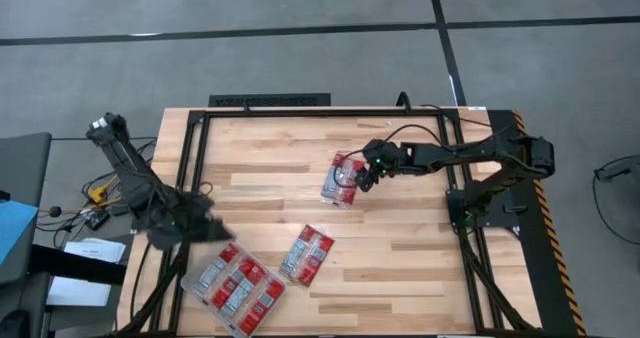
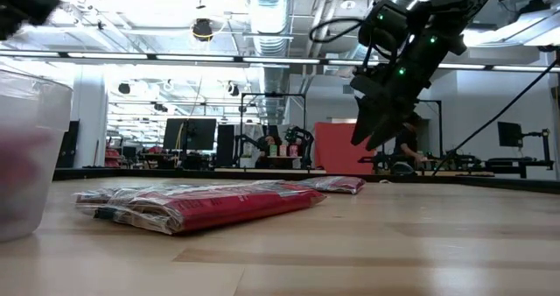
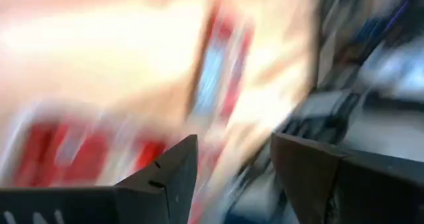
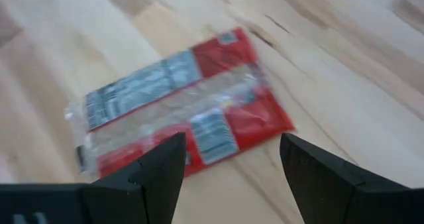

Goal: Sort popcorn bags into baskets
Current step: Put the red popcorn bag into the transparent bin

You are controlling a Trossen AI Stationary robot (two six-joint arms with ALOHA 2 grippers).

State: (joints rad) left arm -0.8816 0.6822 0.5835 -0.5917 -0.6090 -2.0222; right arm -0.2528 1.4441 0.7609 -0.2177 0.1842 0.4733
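Note:
Several red popcorn bags with silver middle panels lie flat in the clear tray [image 1: 186, 281] at the table's near left; the tray wall [image 2: 26, 156] also shows in the low view. One bag [image 1: 307, 254] [image 2: 201, 204] lies flat on the wood just right of the tray. Another bag [image 1: 340, 182] [image 2: 337, 184] [image 4: 179, 101] lies flat near the table's middle. My right gripper [image 1: 360, 177] [image 2: 367, 140] [image 4: 232, 151] hovers open above this bag, clear of it. My left gripper [image 1: 218, 230] [image 3: 232, 164] is open and holds nothing, at the tray's far left corner.
Bare wood stretches over the table's far and right parts. A black frame [image 1: 270, 101] runs along the far edge and rails run down both sides. The right arm's base [image 1: 490, 203] stands at the right edge. The left wrist view is smeared with blur.

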